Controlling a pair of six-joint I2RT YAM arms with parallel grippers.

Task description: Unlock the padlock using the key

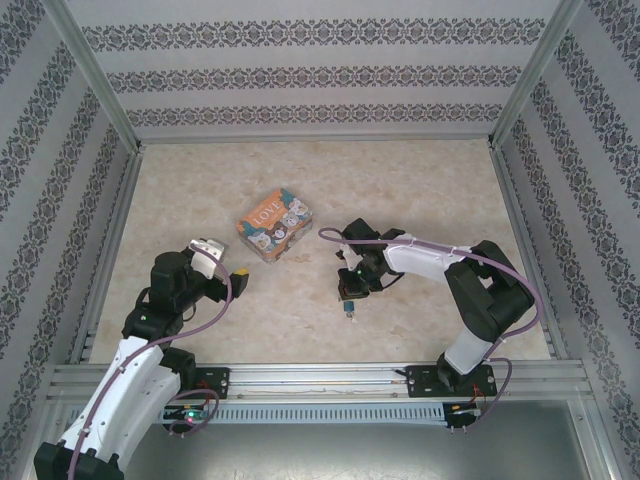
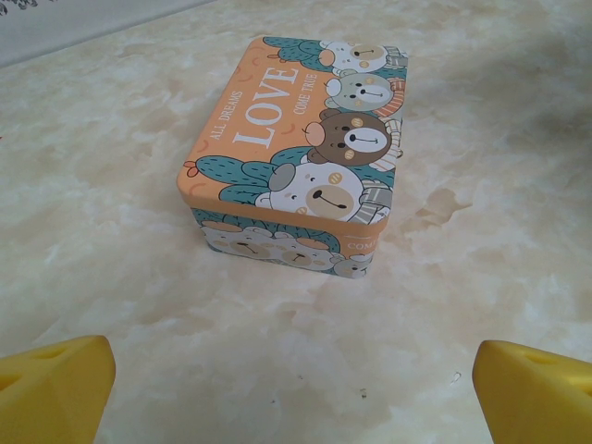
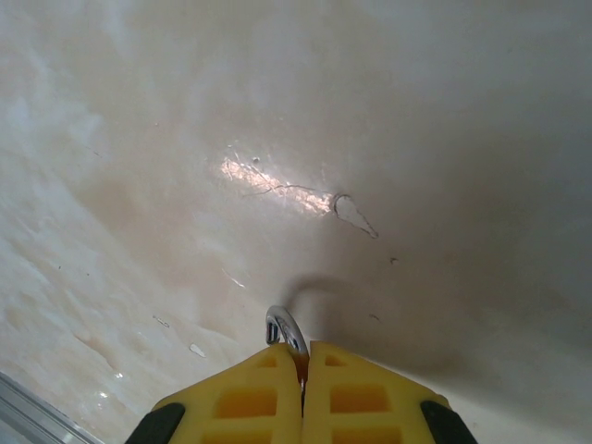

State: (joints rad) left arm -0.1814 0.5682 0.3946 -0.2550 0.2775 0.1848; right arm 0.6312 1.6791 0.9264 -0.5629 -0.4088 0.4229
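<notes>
Right tool (image 3: 303, 359): yellow fingers pressed together, clamping the padlock (image 1: 349, 309) by its thin silver shackle (image 3: 282, 327). It sits low over the worktop (image 1: 420, 190), near-centre, to the right of and nearer than the box (image 1: 273, 224).
Padlock: tiny. The top camera shows the teal-blue body; the right wrist camera shows the shackle's curve, with the body hidden behind the fingers.
Left tool (image 2: 296, 388): fingers spread wide, facing the box from the near left.
Box: orange lid, cartoon bears, "LOVE" lettering.
Worktop: pale marbled beige.
Walls (image 1: 300, 75): white with grey patterned bands.
</notes>
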